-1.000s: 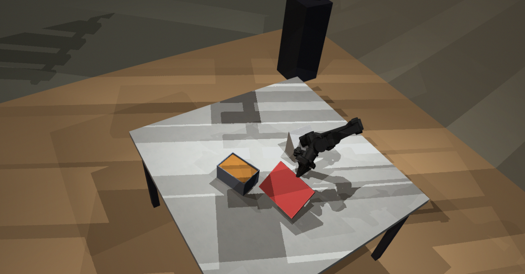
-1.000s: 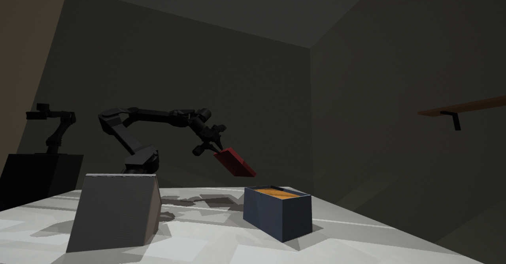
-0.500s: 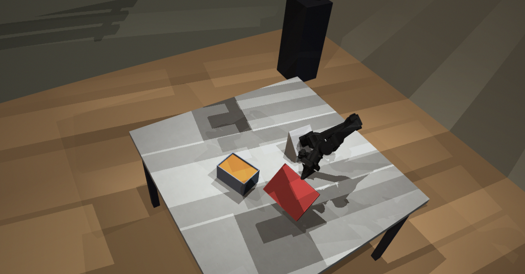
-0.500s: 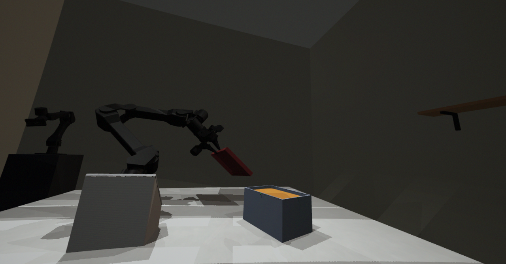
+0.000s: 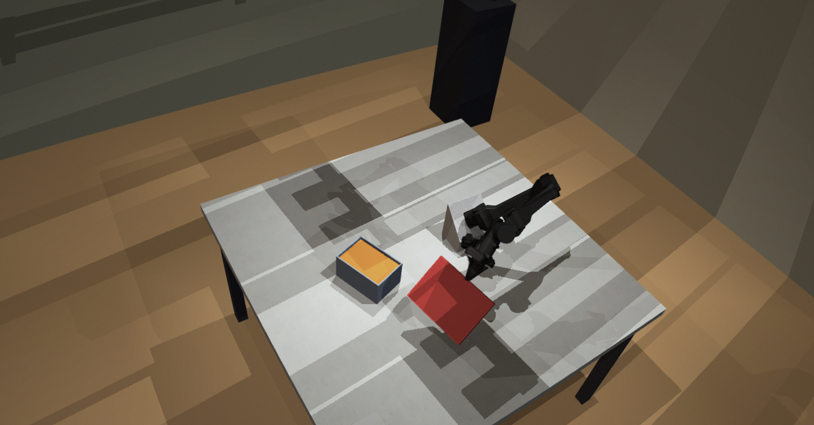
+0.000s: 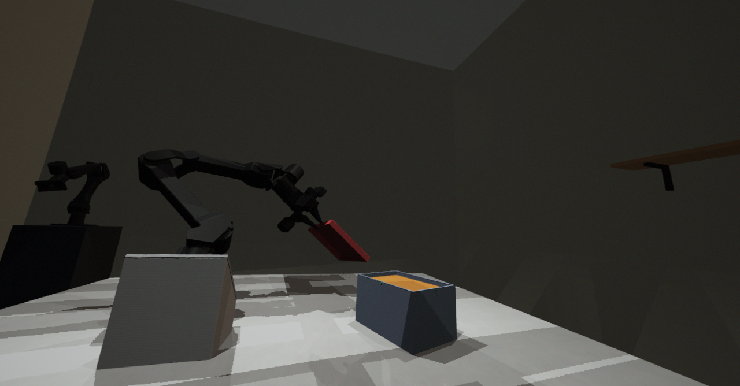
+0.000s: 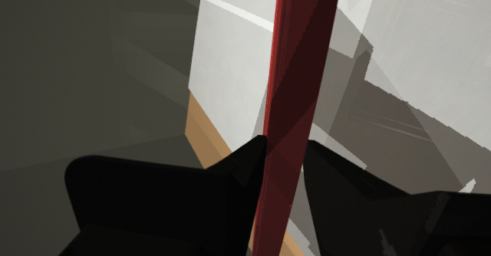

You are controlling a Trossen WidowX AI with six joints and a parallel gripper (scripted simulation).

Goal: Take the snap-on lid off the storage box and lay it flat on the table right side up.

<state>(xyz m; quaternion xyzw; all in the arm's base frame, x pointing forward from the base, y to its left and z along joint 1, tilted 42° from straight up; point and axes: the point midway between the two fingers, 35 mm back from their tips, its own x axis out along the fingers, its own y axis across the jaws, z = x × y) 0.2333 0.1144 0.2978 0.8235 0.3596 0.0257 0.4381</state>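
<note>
The red lid [image 5: 450,299] [image 6: 342,241] [image 7: 297,76] is held in the air, steeply tilted, its outer face up and its far edge hanging lower than the held edge. My gripper [image 5: 469,277] [image 6: 319,224] [image 7: 284,146] is shut on one edge of the lid, with a fingertip on each side of it in the wrist view. The storage box [image 5: 359,277] [image 6: 383,311] is dark blue, upright and open on the table, with an orange inside. The lid is beside the box and above its height, not touching it.
A grey wedge-shaped block [image 5: 452,226] [image 6: 160,311] stands on the table [image 5: 341,365] [image 6: 289,368] near the arm. A black pedestal [image 5: 472,58] [image 6: 56,259] with another arm stands behind the table. A wooden shelf [image 6: 688,155] is on the wall.
</note>
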